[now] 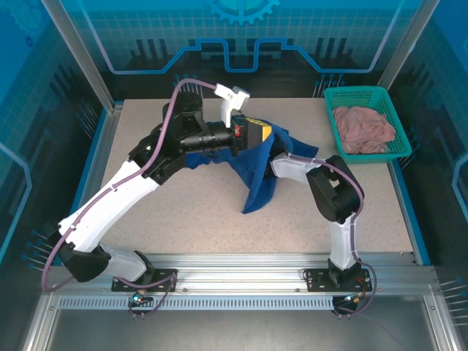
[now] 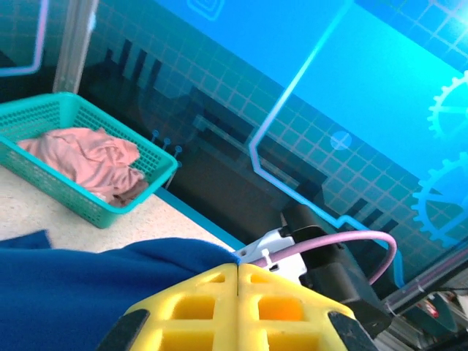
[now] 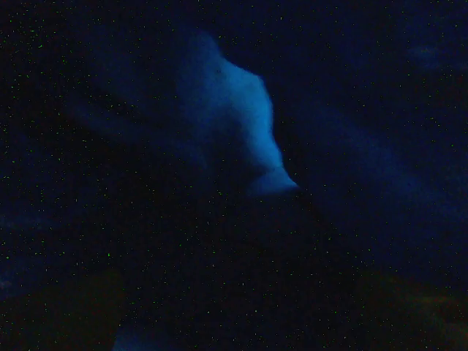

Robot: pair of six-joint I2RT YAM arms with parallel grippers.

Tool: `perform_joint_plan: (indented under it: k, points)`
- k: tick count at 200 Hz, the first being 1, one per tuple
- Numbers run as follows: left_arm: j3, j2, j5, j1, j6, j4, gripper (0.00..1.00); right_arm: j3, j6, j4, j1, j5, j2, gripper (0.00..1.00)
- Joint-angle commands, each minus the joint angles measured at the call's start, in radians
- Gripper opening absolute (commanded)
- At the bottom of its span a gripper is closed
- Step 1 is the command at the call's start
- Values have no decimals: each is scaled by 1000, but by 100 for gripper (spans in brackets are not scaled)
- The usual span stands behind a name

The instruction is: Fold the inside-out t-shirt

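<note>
Fingers (image 2: 197, 307) of left gripper (image 2: 238, 269): yellow, pressed flush together, the seam btwn them just a thin line. An edge of the inside-out t-shirt (image 1: 256, 183) meets their tips and looks pinched there. Right gripper is buried in the shirt. Its wrist cam is up against dark blue cloth w/ one paler fold near ctr, so can't tell if those fingers are apart or together.

Near edge: both arm bases bolted to the metal rail (image 1: 241, 278). Left arm (image 1: 117, 194) runs from near-left up and rightward to mid-table, its black wrist section lying roughly level above the cloth. Right arm (image 1: 338, 196) rises from near-right, elbow bent, white forearm pointing left into the shirt.

Mid-table: the royal-blue shirt is bunched, not flat. It is gathered high where the two arms meet, just right of ctr. From there a narrow drape drops toward the near side, its lower end reaching the speckled table (image 1: 183, 219). Another part trails left under the left wrist.

Far right: teal basket (image 1: 356, 91) sits at the far-right corner of the table, well apart from the shirt, w/ a crumpled pink garment (image 1: 363, 130) inside. From the left wrist cam the same basket lies beyond the blue cloth. A purple cable (image 2: 344, 235) loops past a black-and-white fitting just beyond the yellow fingertips.

Far: blue backdrop panels (image 1: 146, 36) w/ grid and gear graphics close off the back and sides.
</note>
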Motion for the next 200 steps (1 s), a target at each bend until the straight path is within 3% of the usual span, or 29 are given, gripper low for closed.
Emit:
perform_joint_plan:
  k: [1,60,129,154,180,200]
  points:
    - [-17,-45,-109,2,74,-42,0,-71,-6,46,-22,-149,-112,83]
    - [2,-73,-9,7,47,19,0,109,-65,-102,-21,25,7,83]
    - [56,-74,-202,26,137,-19,0,239,-21,-483,-31,15,107,86]
    - [44,-76,-217,43,135,-7,0,273,-16,-581,-49,18,159,86]
    - [38,-83,-254,58,138,0,0,313,-23,-658,-69,-21,215,81]
    - [27,-85,-288,66,145,0,0,332,-34,-691,-73,-51,245,68]
